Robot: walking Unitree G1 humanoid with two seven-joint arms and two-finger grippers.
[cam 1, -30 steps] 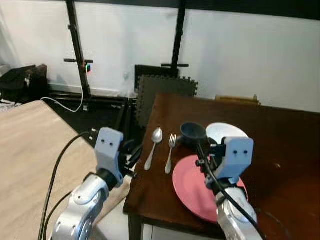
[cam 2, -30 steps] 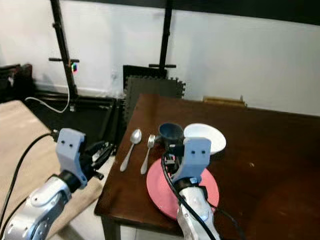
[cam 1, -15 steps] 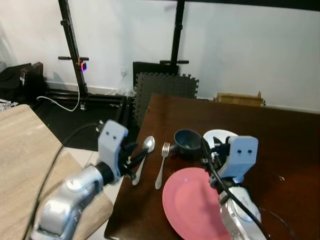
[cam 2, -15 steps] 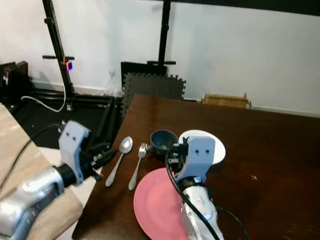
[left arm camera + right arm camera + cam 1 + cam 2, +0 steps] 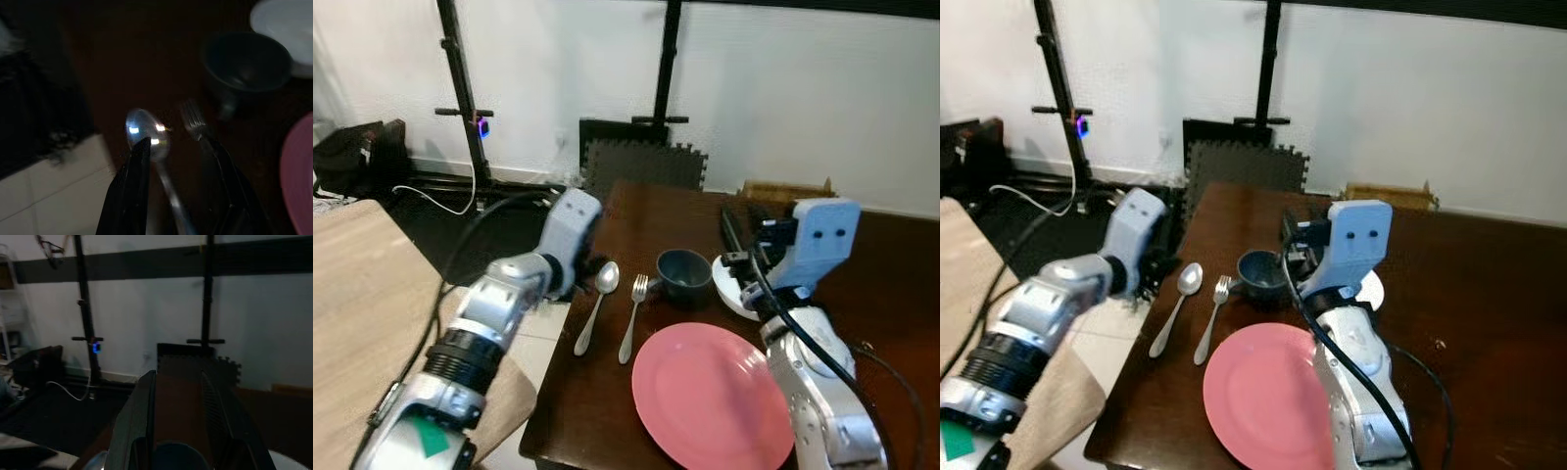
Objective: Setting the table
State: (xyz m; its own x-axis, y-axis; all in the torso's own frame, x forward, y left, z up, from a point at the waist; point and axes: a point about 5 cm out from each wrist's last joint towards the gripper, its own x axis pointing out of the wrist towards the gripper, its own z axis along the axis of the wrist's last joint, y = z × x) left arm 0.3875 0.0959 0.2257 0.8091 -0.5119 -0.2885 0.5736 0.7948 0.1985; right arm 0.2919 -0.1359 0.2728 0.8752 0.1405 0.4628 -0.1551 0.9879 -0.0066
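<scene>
Cutlery stage of the table setting is looking to be in hand: the left gripper (image 5: 173, 147) is hanging over the spoon (image 5: 596, 305), fingers spread and straddling its handle, nothing pinched yet.

Spoon is lying on the dark wooden table (image 5: 881, 284) near its left edge, just beside the fork (image 5: 632, 315), with the dark blue cup (image 5: 684, 276) and white dish (image 5: 1367, 290) beyond and the pink plate (image 5: 710, 392) nearer the robot. By judgement, the next move is calling for a lowering until both fingers are flanking the thin handle, then a firm closure; a flat handle on a hard top is liable to slip. Right gripper (image 5: 177, 421) is sitting raised above the cup, fingers parted, holding nothing.
</scene>
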